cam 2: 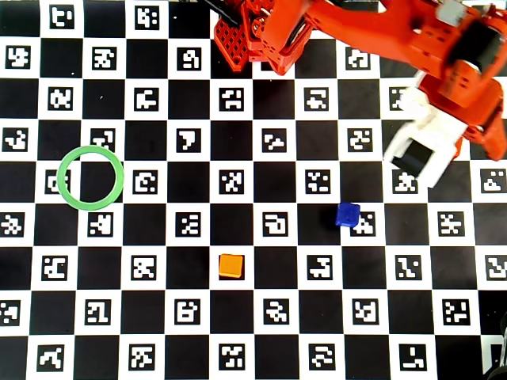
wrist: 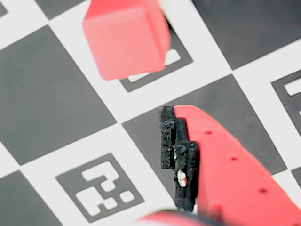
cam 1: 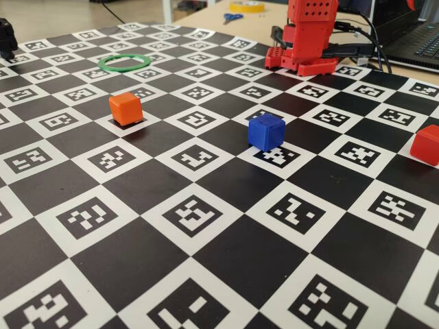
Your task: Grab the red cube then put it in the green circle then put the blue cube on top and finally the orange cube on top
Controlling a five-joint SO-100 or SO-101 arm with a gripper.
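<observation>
The red cube (wrist: 126,37) lies on a white square at the top of the wrist view, ahead of my gripper (wrist: 108,155). It also shows at the right edge of the fixed view (cam 1: 426,144) and is hidden under the arm in the overhead view. Only one red finger with a black pad (wrist: 176,155) shows; nothing presses against the pad, so the gripper is open and empty, above the board. The blue cube (cam 2: 347,214) sits mid-board and the orange cube (cam 2: 230,266) lies lower left of it. The green circle (cam 2: 91,176) lies empty at the left.
The checkered marker board (cam 2: 253,332) covers the table. The red arm base (cam 2: 253,36) stands at the board's far edge, and the arm (cam 2: 428,47) reaches to the right in the overhead view. A laptop (cam 1: 418,41) and cables lie behind the base.
</observation>
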